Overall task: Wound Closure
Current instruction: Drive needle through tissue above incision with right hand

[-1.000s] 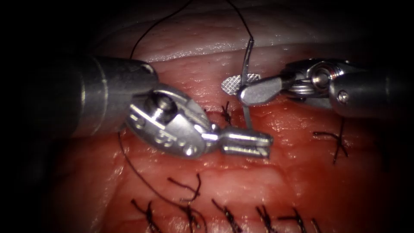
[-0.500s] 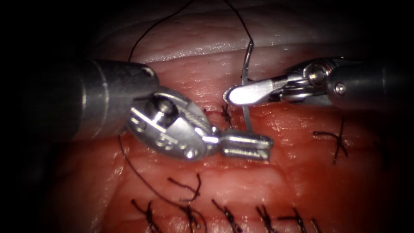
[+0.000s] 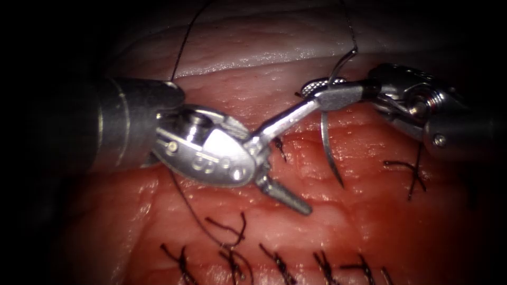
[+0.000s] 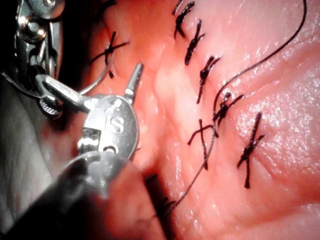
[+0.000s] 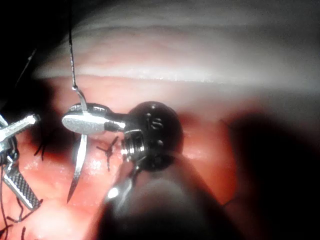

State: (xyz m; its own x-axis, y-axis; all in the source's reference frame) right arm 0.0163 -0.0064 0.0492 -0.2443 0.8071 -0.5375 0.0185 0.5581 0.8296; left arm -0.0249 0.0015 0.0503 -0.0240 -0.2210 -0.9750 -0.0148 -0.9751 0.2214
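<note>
Endoscope view: tied stitches (image 3: 232, 248) lie nearest on the tissue (image 3: 369, 211). Beyond, the left end effector (image 3: 288, 153) stands spread wide, empty. Farthest, the right end effector (image 3: 327, 92) is clamped on the needle (image 3: 328, 142) near its thread end; the needle hangs free above the tissue, point toward the camera, thread (image 3: 348, 26) trailing away.

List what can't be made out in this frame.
- Thread: both strands run off the endoscope view's top edge, so where they lead is unknown.
- Needle: the stretch inside the right gripper is covered by its jaws.
- Lowest stitch row: cut off by the bottom edge.
</note>
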